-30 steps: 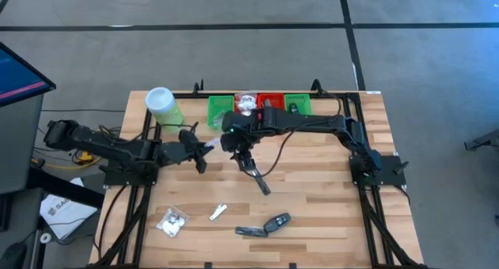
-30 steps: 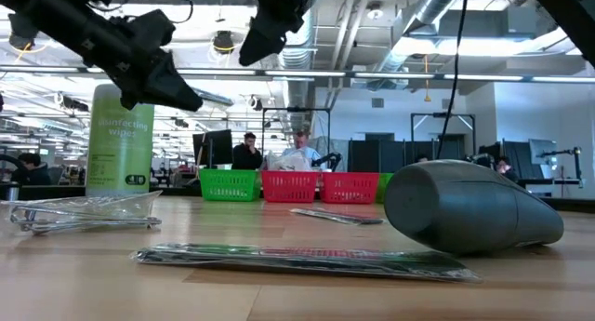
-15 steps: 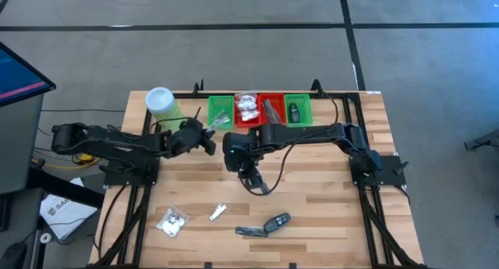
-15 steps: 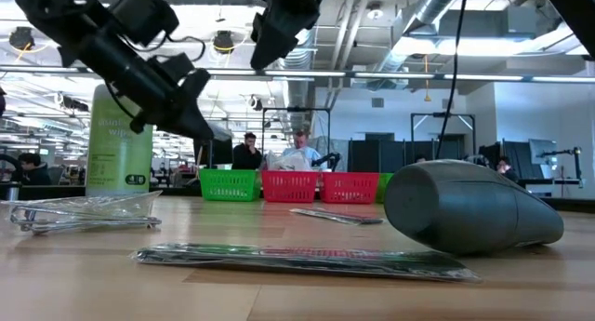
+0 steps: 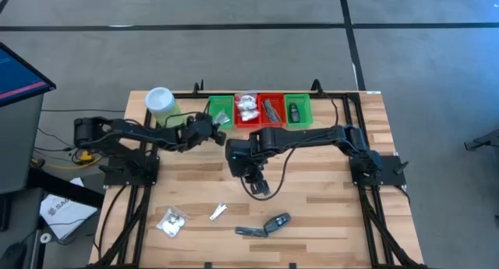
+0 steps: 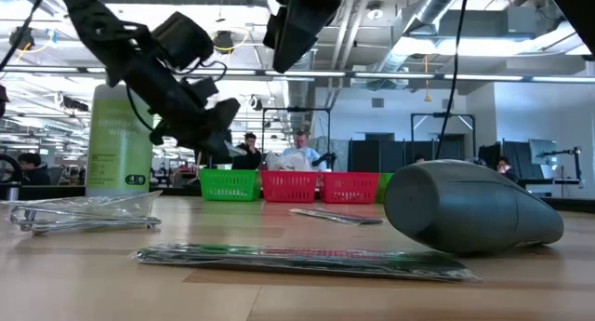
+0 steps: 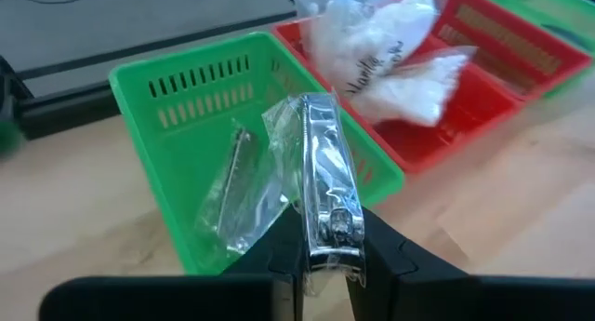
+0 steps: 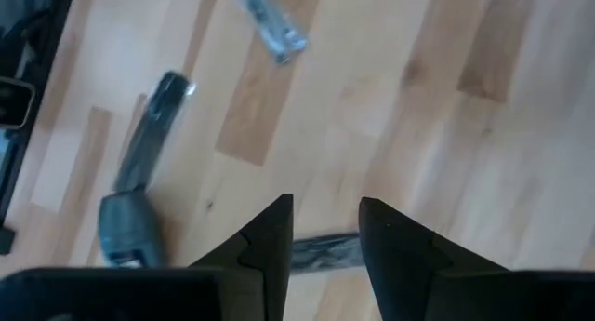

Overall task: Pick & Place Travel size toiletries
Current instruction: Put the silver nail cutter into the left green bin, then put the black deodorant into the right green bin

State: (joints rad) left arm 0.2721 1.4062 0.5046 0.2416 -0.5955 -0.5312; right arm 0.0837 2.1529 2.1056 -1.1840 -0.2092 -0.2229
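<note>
Packaged nail clipper point(image 7: 327, 195) in left claw point(image 7: 333, 258) (pinched), above green tray point(image 7: 177, 98)

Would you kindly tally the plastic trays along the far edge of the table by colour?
Green trays: 2
Red trays: 2
Total: 4

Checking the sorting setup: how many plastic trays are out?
4, side by side in one row at the back, left to right in the high view: green tray, red tray, second red tray, second green tray.
</note>
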